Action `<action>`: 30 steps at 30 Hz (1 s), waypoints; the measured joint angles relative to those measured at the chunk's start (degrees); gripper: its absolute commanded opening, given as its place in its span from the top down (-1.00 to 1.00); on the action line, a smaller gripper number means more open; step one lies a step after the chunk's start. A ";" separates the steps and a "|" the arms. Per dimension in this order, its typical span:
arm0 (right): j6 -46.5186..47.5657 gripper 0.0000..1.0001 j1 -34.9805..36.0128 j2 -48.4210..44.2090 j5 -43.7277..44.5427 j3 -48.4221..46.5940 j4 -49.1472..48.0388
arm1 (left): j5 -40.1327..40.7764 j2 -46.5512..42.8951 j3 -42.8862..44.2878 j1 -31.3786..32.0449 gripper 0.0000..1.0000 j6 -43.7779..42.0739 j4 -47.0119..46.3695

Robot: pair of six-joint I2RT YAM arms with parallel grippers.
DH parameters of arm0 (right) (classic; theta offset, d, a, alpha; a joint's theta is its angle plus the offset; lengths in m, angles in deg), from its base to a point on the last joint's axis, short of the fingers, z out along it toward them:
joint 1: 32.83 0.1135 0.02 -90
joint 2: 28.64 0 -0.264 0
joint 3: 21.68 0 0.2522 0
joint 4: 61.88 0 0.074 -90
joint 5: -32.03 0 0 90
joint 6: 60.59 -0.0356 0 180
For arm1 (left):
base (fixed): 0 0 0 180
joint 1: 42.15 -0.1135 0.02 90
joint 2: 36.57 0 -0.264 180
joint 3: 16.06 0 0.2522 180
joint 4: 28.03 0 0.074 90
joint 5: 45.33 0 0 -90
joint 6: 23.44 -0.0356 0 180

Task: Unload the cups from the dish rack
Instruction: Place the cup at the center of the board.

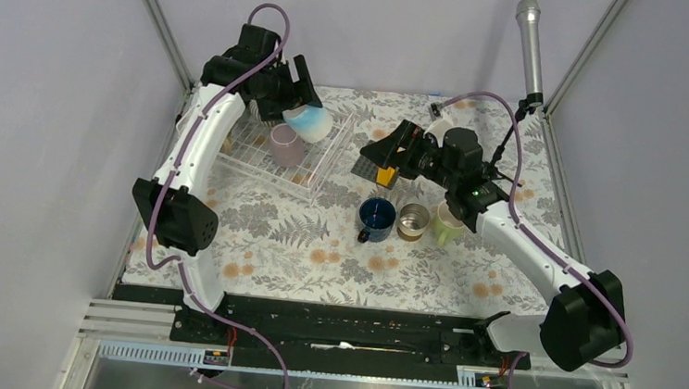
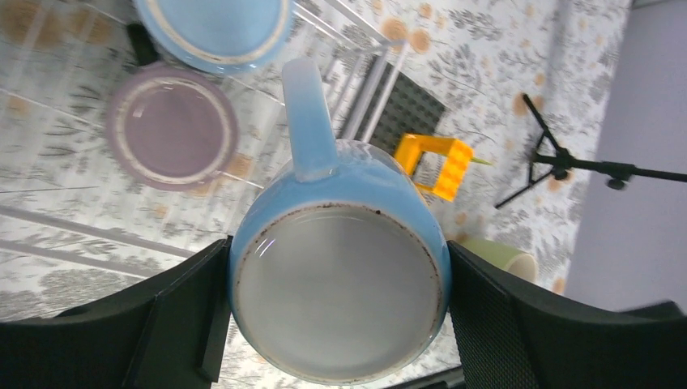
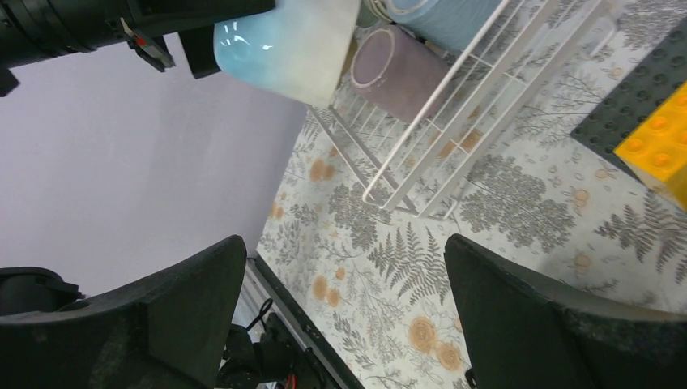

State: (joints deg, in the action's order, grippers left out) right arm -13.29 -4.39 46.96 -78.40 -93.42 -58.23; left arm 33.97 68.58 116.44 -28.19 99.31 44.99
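Surface [image 1: 317, 257] bears dish rack [image 1: 319, 172] under left fingers [image 2: 162, 324], studded plate [image 1: 366, 166] under right fingers [image 3: 162, 324], with navy mug [image 1: 376, 217], steel mug [image 1: 413, 220] and green mug [image 1: 447, 226] just beside.

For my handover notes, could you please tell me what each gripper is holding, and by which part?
Left gripper holds the light blue mug across its body; right gripper holds nothing.

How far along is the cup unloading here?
Done: navy mug, steel mug and pale green mug stand outside the dish rack. In hand: the left gripper holds a light blue mug above it. Left: a mauve mug and a second blue mug inside. The right gripper is open, empty.
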 measured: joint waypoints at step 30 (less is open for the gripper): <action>-14.80 -0.93 0.50 8.81 -1.92 6.36 -35.39 | -22.49 -5.03 -17.05 4.02 1.00 16.61 -21.24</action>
State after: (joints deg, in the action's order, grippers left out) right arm -28.08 -3.89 55.76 -80.32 -87.06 -93.62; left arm 11.48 63.55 99.40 -24.17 115.92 23.75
